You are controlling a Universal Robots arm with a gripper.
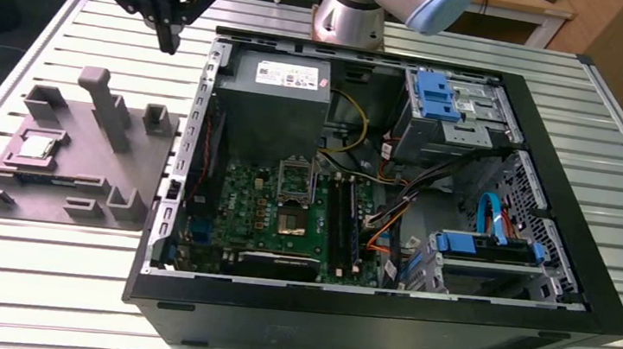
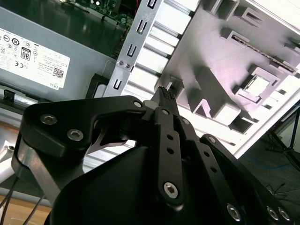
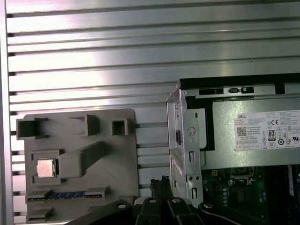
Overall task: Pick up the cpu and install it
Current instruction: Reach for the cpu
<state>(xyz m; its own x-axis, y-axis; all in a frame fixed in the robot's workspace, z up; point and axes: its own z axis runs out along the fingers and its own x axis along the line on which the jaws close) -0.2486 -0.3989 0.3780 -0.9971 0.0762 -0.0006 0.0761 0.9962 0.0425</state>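
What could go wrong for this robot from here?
The chip is small and sits in a recess of the grey holder, beside a tall post; the gripper might bump the post or grip the chip crooked. The socket lies deep in the computer case near loose cables, which could snag.

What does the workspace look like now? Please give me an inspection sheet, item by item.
Surface: slatted metal table, carrying a grey holder plate and an open computer case.
Job's things: cpu lies in a holder pocket; motherboard sits inside the case.
Clutter: memory stick in a holder slot.
Grippers: gripper shut, holding nothing, above the table beside the case.
Cables: yellow wires and blue cable inside the case.
Surroundings: wooden furniture behind the table.
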